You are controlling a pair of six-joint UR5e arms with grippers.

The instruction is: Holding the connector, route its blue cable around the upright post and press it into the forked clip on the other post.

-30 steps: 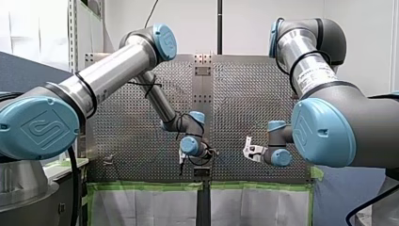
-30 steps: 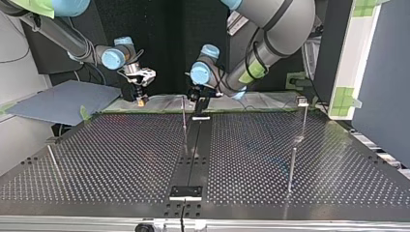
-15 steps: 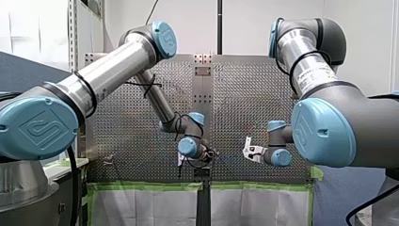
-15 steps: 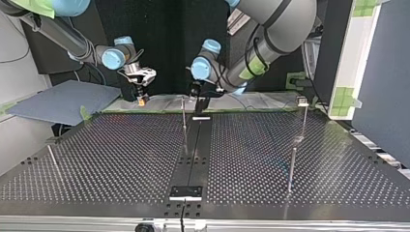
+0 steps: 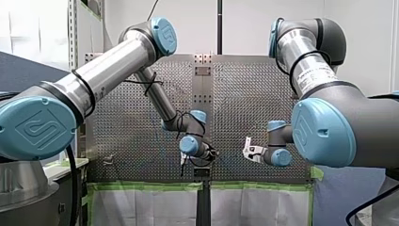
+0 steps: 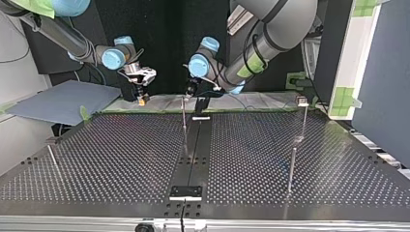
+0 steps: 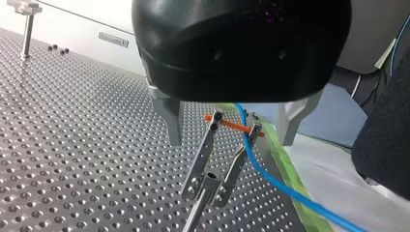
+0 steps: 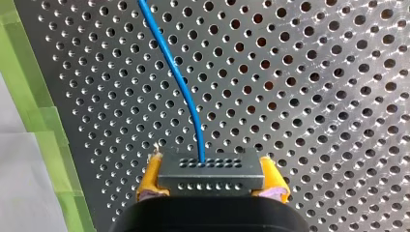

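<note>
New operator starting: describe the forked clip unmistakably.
On the perforated table, beside the black centre strip's arm-side end, a thin post under my left claw carries the forked clip. Only it ends in two splayed metal prongs bridged by an orange pin.

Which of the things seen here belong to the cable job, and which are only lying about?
For the job:
- connector, held in my right gripper
- blue cable running from it
- forked clip, under my open left gripper

Lying about:
- grey sheet at the top view's left
- green tape
</note>
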